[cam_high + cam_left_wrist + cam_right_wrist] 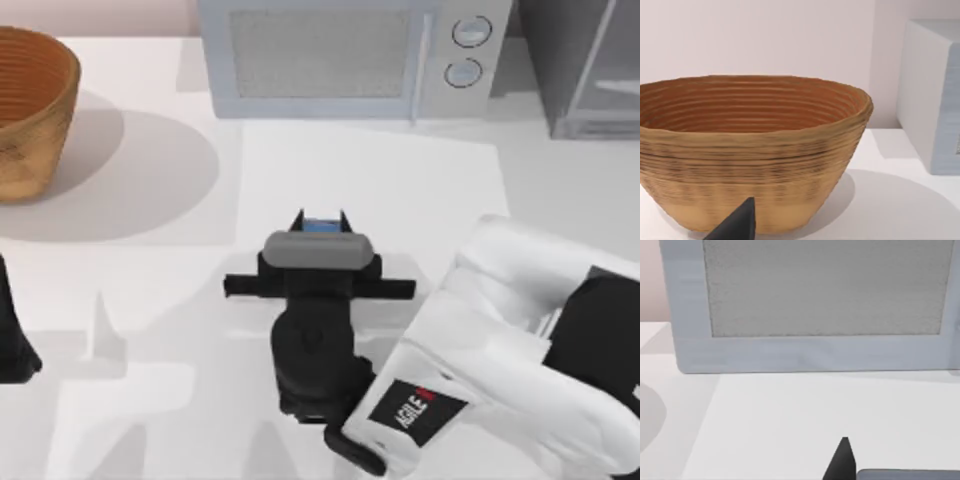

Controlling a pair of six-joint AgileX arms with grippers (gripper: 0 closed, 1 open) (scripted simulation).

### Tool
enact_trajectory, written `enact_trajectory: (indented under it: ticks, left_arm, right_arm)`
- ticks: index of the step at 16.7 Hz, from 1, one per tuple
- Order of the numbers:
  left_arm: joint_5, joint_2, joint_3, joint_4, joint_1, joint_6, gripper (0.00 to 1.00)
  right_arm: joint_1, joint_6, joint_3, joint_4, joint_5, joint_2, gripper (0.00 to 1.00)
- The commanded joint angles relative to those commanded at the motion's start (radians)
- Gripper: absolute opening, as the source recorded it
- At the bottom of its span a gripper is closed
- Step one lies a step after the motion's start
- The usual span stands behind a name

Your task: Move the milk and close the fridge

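White tabletop, milk at frame centre.
Our right gripper grasps it; carrying toward the fridge, upper right, we risk striking the microwave.

Overhead downward; wrist views facing basket, microwave

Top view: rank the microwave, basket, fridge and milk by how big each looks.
1. microwave
2. basket and fridge: both cut off by the frame, too alike to rank
3. milk, a blue sliver between the right gripper fingers
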Motion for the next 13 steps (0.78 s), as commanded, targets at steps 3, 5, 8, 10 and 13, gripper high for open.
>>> enact_trajectory:
  ticks: [3, 5, 8, 10, 13]
  left_arm:
    - [0.000, 0.000, 0.000, 0.000, 0.000, 0.000, 1.00]
    - [0.000, 0.000, 0.000, 0.000, 0.000, 0.000, 1.00]
    - [0.000, 0.000, 0.000, 0.000, 0.000, 0.000, 1.00]
    - [0.000, 0.000, 0.000, 0.000, 0.000, 0.000, 1.00]
    - [0.000, 0.000, 0.000, 0.000, 0.000, 0.000, 1.00]
  right_arm:
    - [0.000, 0.000, 0.000, 0.000, 0.000, 0.000, 0.00]
    - [0.000, 0.000, 0.000, 0.000, 0.000, 0.000, 0.00]
    - [0.003, 0.001, -0.002, -0.003, 0.000, -0.006, 0.00]
    - [0.003, 0.001, -0.009, -0.025, -0.001, -0.035, 0.00]
    - [0.003, 0.003, -0.024, -0.069, -0.001, -0.091, 0.00]
